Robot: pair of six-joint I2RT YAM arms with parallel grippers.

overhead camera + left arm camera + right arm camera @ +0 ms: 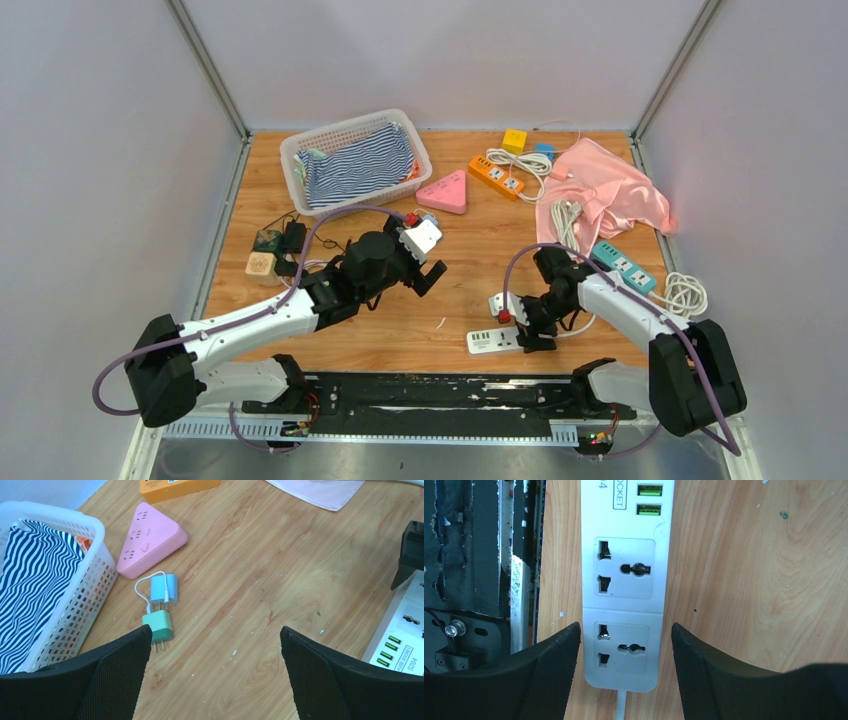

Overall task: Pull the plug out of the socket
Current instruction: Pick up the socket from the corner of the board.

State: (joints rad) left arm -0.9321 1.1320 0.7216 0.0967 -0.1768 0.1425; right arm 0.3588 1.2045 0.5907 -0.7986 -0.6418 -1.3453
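A white power strip [493, 341] lies near the table's front edge. My right gripper [528, 325] is open, its fingers either side of the strip's cord end [626, 580] without gripping it. Both sockets seen there are empty. A green plug [158, 625] with bare prongs lies loose on the wood beside a light blue plug [165, 588], joined by a white cable, just below a pink triangular socket block [147, 537]. My left gripper [215, 632] is open and empty above bare wood right of the green plug. It hovers mid-table in the top view [415, 262].
A white basket [300, 150] with striped cloth stands at the back left. An orange strip [497, 177], a yellow cube [514, 139], a pink cloth [610, 190], a teal strip [623, 265] and coiled cables lie at the back right. Small cubes [262, 263] sit at the left.
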